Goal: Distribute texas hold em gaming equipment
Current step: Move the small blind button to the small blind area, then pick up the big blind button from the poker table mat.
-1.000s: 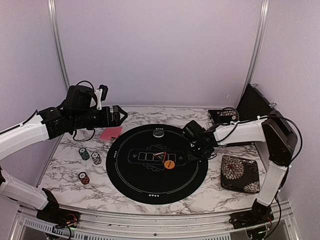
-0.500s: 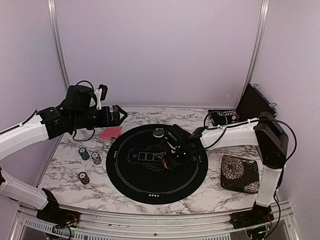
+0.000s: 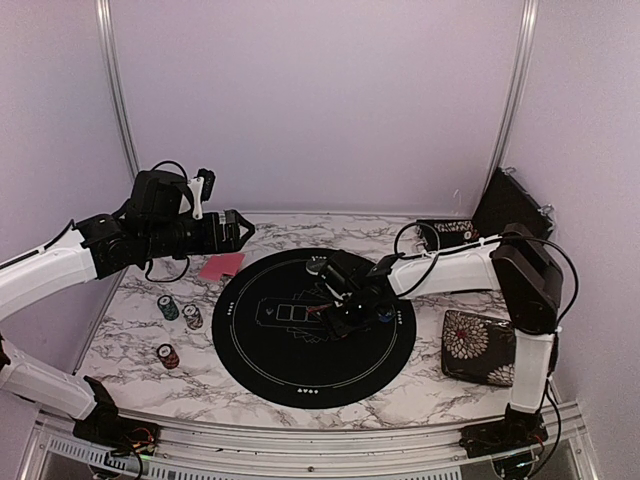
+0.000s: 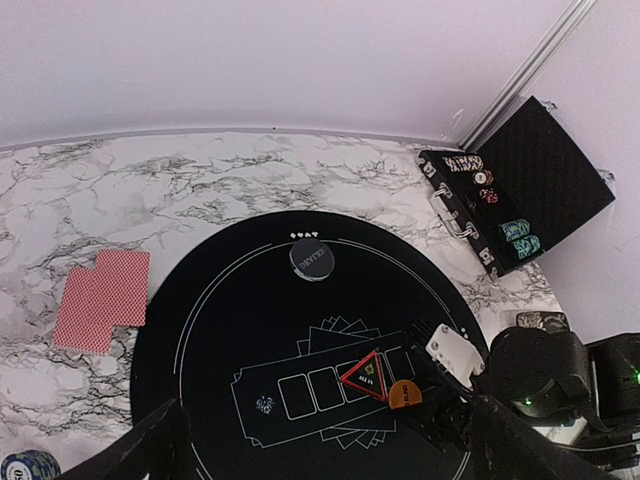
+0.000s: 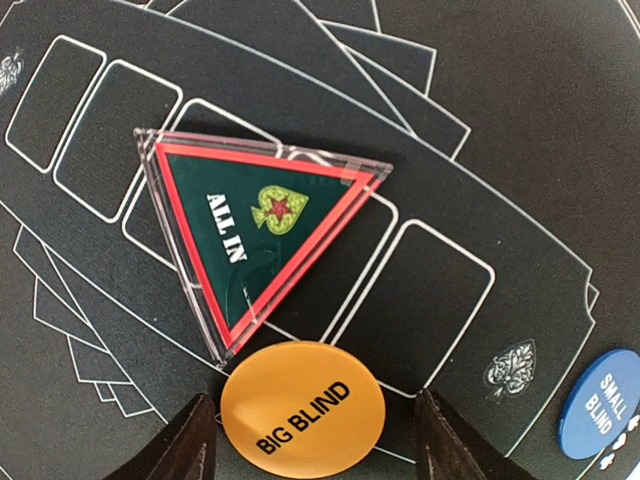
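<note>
My right gripper point(image 5: 315, 445) is open low over the black mat point(image 3: 270, 360), one finger on each side of the orange BIG BLIND button point(image 5: 303, 398), with a gap on both sides. The red-edged ALL IN triangle point(image 5: 255, 235) lies just beyond it. The blue SMALL BLIND button point(image 5: 603, 400) lies to the right on the mat. My left gripper point(image 3: 240, 232) hangs open, high above the back left. Pink-red cards point(image 3: 222, 266) lie left of the mat, and three chip stacks point(image 3: 168, 306) stand nearer on the left.
A round dark dealer button point(image 4: 310, 257) sits at the mat's far edge. An open black case of chips point(image 4: 480, 205) stands at the back right. A floral-patterned case point(image 3: 480, 347) lies right of the mat. Walls close in the back and both sides.
My right gripper has moved left across the mat and now covers the orange button from above. A blue button now shows where the gripper was. The left arm has not moved.
</note>
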Robot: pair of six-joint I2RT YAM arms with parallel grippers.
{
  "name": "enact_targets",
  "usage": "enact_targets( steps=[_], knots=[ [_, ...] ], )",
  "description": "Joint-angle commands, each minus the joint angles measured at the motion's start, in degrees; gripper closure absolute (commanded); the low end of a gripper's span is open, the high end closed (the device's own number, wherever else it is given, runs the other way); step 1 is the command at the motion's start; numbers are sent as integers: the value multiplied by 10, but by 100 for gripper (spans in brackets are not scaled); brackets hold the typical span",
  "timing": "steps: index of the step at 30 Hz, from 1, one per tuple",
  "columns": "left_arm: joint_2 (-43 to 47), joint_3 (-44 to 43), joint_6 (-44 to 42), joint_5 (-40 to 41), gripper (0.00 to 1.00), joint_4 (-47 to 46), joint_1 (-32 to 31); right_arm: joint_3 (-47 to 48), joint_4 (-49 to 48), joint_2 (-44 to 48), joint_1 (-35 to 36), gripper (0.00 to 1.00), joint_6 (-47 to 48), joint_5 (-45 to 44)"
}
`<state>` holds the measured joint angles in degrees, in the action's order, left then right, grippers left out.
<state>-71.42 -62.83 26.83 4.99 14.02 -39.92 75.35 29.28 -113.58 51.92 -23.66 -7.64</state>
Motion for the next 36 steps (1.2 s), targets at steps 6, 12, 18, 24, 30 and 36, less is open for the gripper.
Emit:
enact_targets(
  steps=[6,12,18,24,30,36],
  knots=[
    [8,0,1,5,1,-8,5,16,3,-12,6,39,-8,-6],
    [9,1,2,5,1,-8,5,16,9,-15,12,43,-16,-7],
    [9,4,3,6,1,-9,5,14,30,-15,27,46,-34,-25],
    [8,3,3,3,1,-10,5,8,35,-11,38,48,-47,-26],
    [10,7,3,4,1,-10,5,36,42,-27,61,50,-40,-21],
    [16,10,3,7,1,-10,5,82,59,-55,96,51,-33,-7]
  ],
)
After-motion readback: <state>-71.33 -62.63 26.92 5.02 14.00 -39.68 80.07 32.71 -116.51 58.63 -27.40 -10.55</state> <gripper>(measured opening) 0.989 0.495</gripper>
